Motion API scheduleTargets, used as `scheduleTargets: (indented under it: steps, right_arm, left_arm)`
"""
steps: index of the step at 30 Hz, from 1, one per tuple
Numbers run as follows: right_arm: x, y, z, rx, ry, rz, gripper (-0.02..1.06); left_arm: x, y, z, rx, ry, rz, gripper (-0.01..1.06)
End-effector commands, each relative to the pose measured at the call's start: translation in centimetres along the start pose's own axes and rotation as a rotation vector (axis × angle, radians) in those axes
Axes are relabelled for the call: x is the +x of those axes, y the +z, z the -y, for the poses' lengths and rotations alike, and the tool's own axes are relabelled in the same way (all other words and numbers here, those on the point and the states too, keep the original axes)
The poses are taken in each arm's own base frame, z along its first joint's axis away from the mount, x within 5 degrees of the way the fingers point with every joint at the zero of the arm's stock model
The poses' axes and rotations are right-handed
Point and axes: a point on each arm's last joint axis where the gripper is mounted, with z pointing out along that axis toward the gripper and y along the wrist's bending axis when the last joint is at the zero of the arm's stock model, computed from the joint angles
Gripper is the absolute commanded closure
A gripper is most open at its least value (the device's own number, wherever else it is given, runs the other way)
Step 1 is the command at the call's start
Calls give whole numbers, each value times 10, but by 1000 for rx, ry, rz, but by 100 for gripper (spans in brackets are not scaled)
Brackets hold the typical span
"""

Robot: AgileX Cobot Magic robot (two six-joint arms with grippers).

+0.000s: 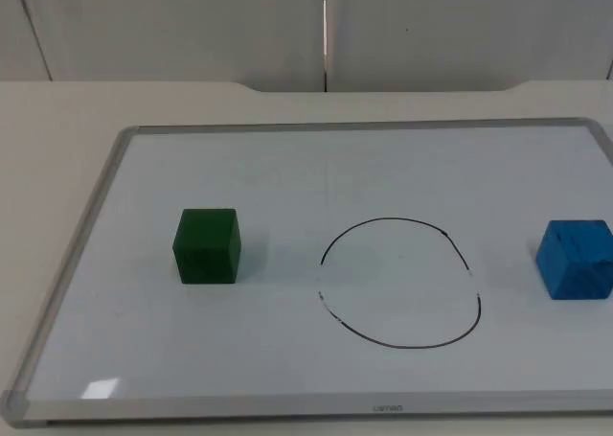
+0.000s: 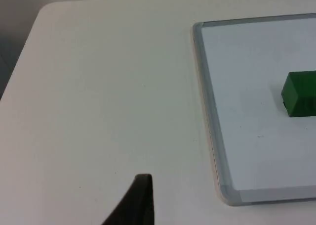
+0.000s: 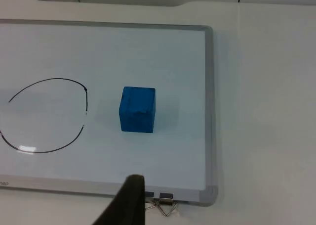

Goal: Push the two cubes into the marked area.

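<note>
A green cube (image 1: pixel 207 246) stands on the whiteboard (image 1: pixel 72 263), left of a black hand-drawn circle (image 1: pixel 402 346). A blue cube (image 1: pixel 576 259) stands right of the circle, near the board's right edge. Both cubes are outside the line. My left gripper (image 2: pixel 139 201) hangs over bare table left of the whiteboard's frame (image 2: pixel 207 111), well away from the green cube (image 2: pixel 301 94). My right gripper (image 3: pixel 129 200) is at the board's front edge (image 3: pixel 98 191), a short way in front of the blue cube (image 3: pixel 138 109), with the circle (image 3: pixel 54 79) to the side.
The whiteboard lies flat on the white table, with a raised grey frame all round. A metal binder clip (image 3: pixel 165 205) sits at its front edge near the right gripper. The grey partition wall (image 1: pixel 192 24) closes the table at the back.
</note>
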Motion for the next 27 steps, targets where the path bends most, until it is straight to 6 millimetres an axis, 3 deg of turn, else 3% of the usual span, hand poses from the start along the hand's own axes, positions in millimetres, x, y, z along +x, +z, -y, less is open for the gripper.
scheduleTargets:
  steps: [1,27]
  right_arm:
    - [0,0,0,1,4,7,-1]
    - [0,0,0,1,4,7,-1]
  left_arm:
    - [-2,3,0,-7,-5,-9,0]
    - [-12,11,-1,-6,-5,-57,0]
